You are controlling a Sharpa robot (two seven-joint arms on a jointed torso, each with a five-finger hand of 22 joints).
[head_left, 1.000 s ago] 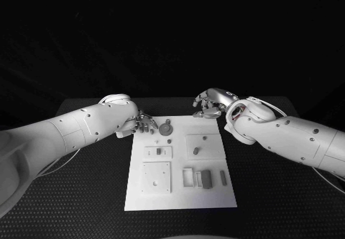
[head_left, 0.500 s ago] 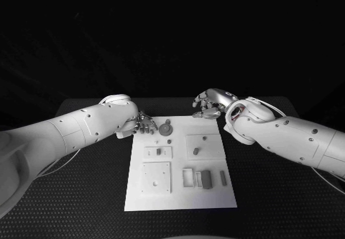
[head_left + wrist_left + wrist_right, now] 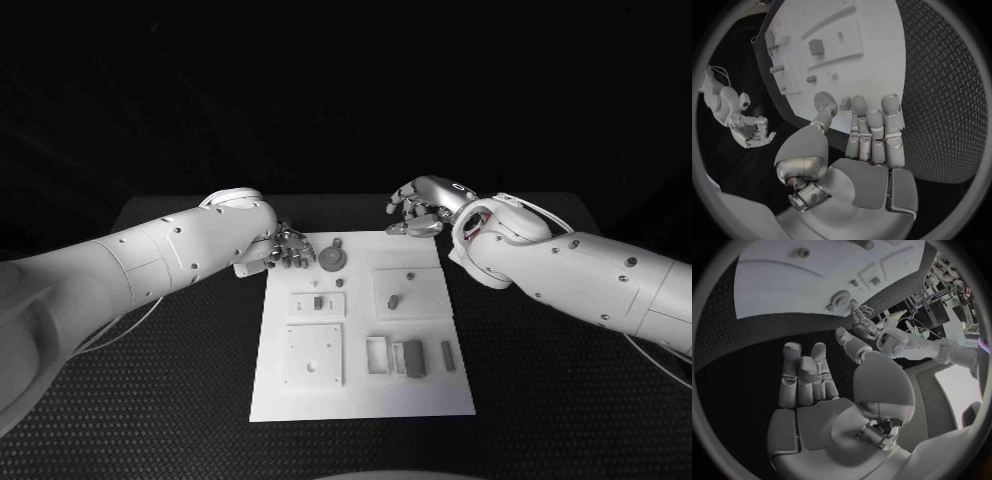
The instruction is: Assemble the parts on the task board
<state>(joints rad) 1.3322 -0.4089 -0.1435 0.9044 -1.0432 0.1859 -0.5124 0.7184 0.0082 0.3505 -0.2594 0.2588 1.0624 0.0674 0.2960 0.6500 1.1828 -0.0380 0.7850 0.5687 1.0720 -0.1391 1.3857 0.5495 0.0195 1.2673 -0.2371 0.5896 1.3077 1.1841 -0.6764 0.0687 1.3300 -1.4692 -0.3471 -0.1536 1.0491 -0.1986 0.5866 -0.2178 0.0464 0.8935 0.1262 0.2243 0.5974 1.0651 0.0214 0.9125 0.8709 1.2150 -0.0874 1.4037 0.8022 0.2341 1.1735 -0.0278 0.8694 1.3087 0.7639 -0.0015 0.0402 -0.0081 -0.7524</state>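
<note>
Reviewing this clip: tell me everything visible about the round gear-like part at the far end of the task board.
The round part is a small grey disc that looks like moulded plastic, with what seems a raised hub at its centre. It lies flat on the white task board, near the far left corner, beside smaller grey pieces. The left robot hand hovers right next to it; in the left wrist view the fingertips sit at its edge, though contact cannot be confirmed.

The white task board (image 3: 361, 390) is seen lying flat at the centre of the head view, long side running up the frame. A round grey disc part (image 3: 333, 260) is set near its upper left corner. Small grey pegs (image 3: 410, 276) stand in raised white plates mid-board, and upright grey blocks (image 3: 414, 358) are grouped at the lower right.
</note>
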